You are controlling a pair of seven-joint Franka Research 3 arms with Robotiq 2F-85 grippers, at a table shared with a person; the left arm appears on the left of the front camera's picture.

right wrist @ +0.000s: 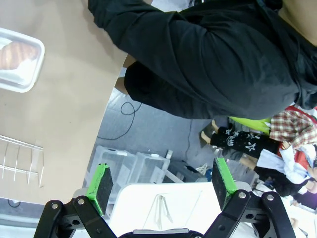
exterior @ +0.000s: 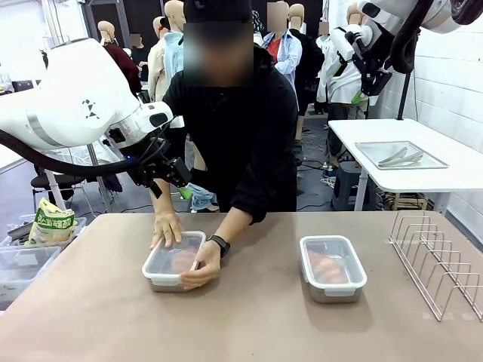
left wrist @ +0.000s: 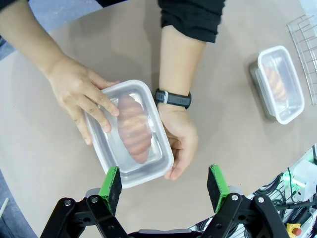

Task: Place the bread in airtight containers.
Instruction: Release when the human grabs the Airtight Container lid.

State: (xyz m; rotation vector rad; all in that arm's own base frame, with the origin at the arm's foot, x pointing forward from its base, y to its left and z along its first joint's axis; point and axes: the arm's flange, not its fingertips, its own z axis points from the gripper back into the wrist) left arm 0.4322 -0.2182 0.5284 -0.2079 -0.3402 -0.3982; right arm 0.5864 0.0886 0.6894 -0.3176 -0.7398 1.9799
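Two steel airtight containers stand on the tan table. A person's hands (exterior: 181,253) press a clear lid onto the left container (exterior: 175,262), which holds a golden croissant (left wrist: 134,130). The right container (exterior: 332,268) is lidded with the other croissant (exterior: 327,265) inside, and it appears as well in the left wrist view (left wrist: 280,84) and the right wrist view (right wrist: 17,59). My left gripper (exterior: 170,183) hangs open above the left container, its green pads (left wrist: 110,181) apart. High at the back right, my right gripper (exterior: 364,81) is raised, open and empty (right wrist: 162,183).
A wire rack (exterior: 438,260) stands at the table's right end. A yellow-green snack bag (exterior: 51,222) and clear bins (exterior: 23,264) sit off the left edge. A flat steel tray with tongs (exterior: 400,154) lies on a white side table at the back right.
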